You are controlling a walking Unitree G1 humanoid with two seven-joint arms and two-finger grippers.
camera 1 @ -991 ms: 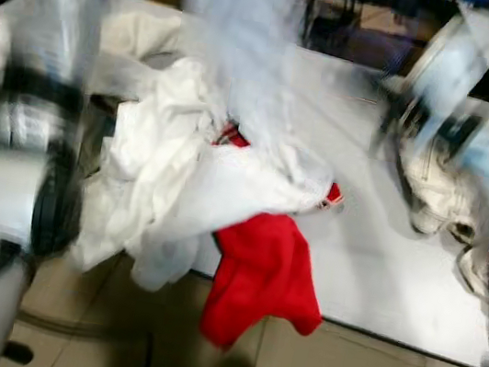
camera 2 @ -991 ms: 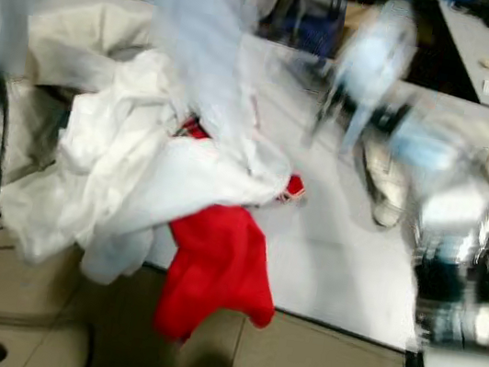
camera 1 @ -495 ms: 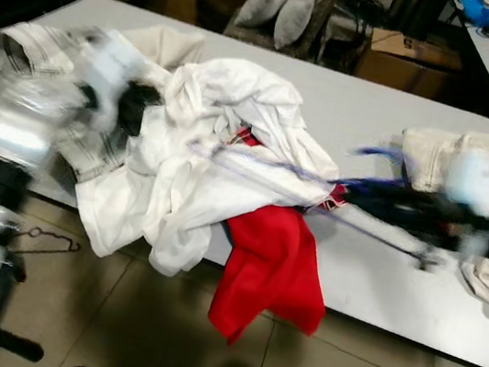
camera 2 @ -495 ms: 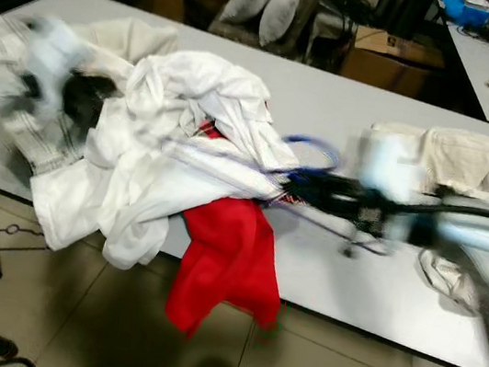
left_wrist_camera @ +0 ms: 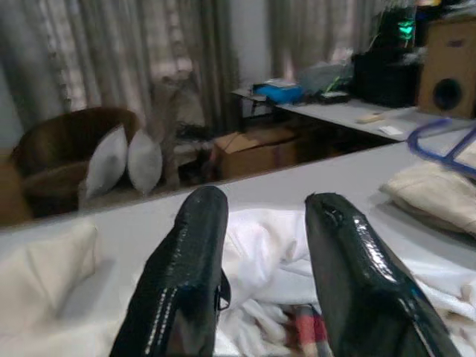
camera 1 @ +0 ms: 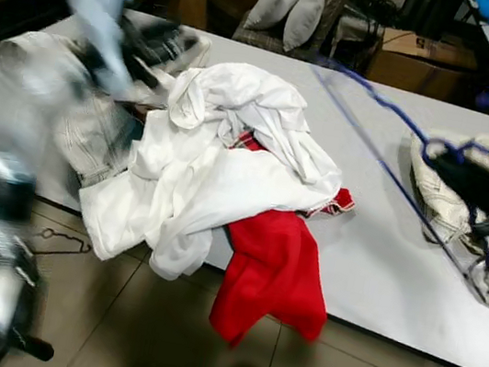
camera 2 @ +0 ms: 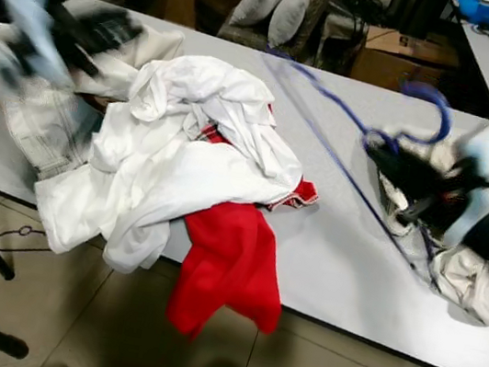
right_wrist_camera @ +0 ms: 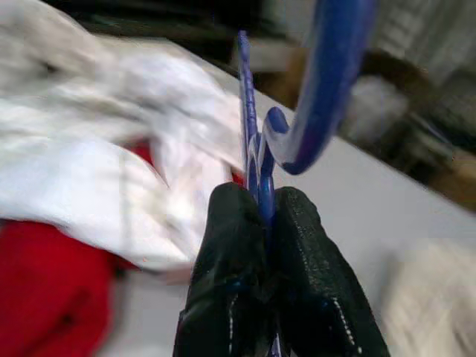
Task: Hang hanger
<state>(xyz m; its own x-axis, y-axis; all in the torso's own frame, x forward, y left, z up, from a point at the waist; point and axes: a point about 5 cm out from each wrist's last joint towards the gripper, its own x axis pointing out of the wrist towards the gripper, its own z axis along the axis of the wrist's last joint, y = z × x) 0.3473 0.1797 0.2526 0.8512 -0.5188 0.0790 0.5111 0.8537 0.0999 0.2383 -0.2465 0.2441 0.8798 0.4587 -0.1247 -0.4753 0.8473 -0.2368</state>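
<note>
1. One hanger [right_wrist_camera: 256, 160], blue wire. Pinched at its neck between the fingers of the right gripper [right_wrist_camera: 262, 223]; in the head views it sits at centre right of the frame, hook [camera 2: 424, 105] uppermost, one long arm slanting toward the upper middle above the table [camera 2: 343, 264].
2. Left gripper [left_wrist_camera: 260, 245]: fingers spread, nothing between them; blurred at upper left of the head views, over the clothes.
3. Clothes: white heap [camera 1: 219, 170] at centre left, red garment [camera 1: 272, 276] drooping over the near table edge, cream garment [camera 2: 468, 270] at right edge beneath the right gripper.
4. Step in hand, as judged: hanger lifted and carried; hanging not yet done.
5. Next move, as judged: find a rail or hook, then keep the grip firm and set the hanger's hook over it.
</note>
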